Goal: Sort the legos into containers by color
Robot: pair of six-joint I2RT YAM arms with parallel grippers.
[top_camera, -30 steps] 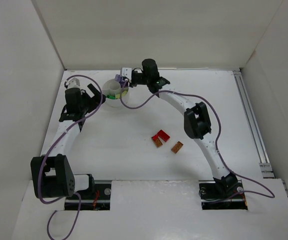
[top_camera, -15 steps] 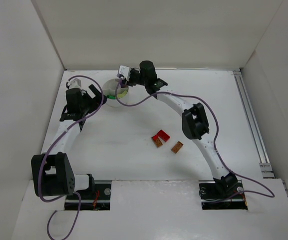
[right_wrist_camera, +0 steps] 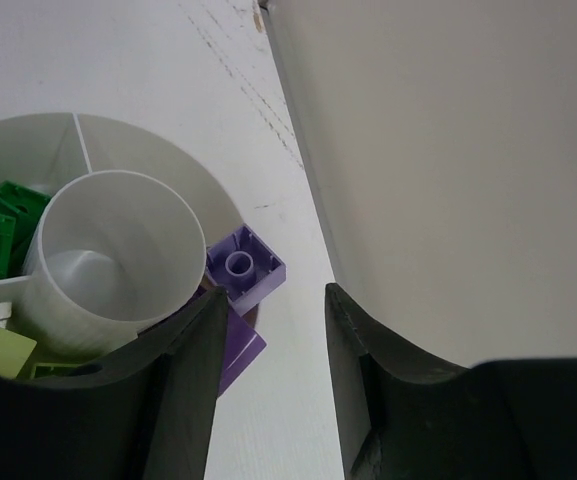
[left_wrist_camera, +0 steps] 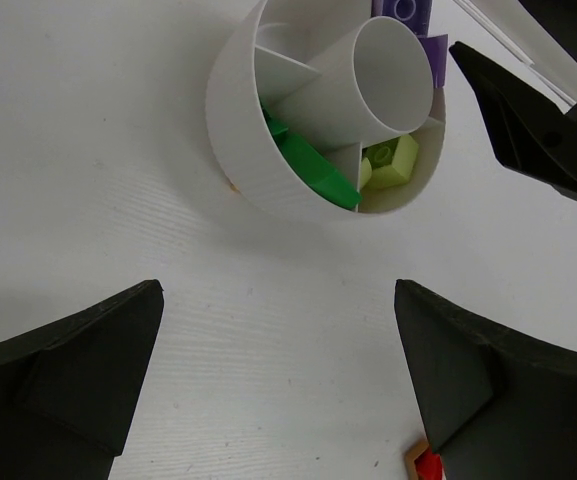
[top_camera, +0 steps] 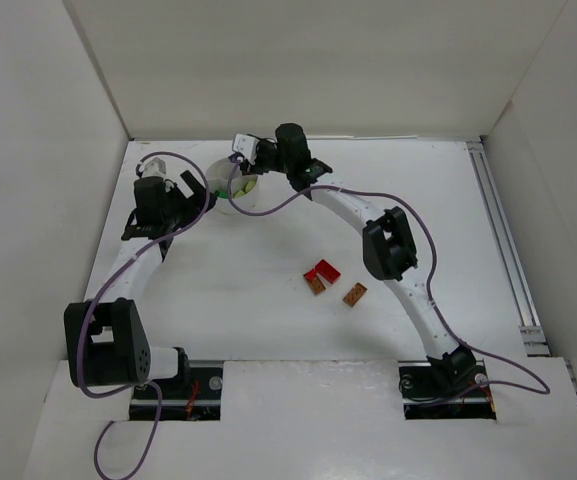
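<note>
The round white dish (top_camera: 220, 198) stands at the back left. In the left wrist view the dish (left_wrist_camera: 238, 150) holds green bricks (left_wrist_camera: 313, 170) and a pale yellow-green brick (left_wrist_camera: 393, 160) in wedge compartments around a central tube. Lilac bricks (right_wrist_camera: 246, 266) lie at its far edge, right by the right gripper's fingertips; I cannot tell whether they sit fully inside. My right gripper (right_wrist_camera: 275, 295) is open and empty above that edge, and it also shows in the top view (top_camera: 238, 163). My left gripper (left_wrist_camera: 278, 330), seen from above (top_camera: 194, 200), is open and empty beside the dish.
Two red bricks (top_camera: 321, 270) and two orange-brown bricks (top_camera: 315, 286) (top_camera: 354, 293) lie on the table's middle. White walls close the back and sides; a wall rises close to the right gripper (right_wrist_camera: 448, 150). A metal rail (top_camera: 503, 240) runs along the right.
My right gripper has moved a little left over the dish's far edge. The left arm has barely moved.
</note>
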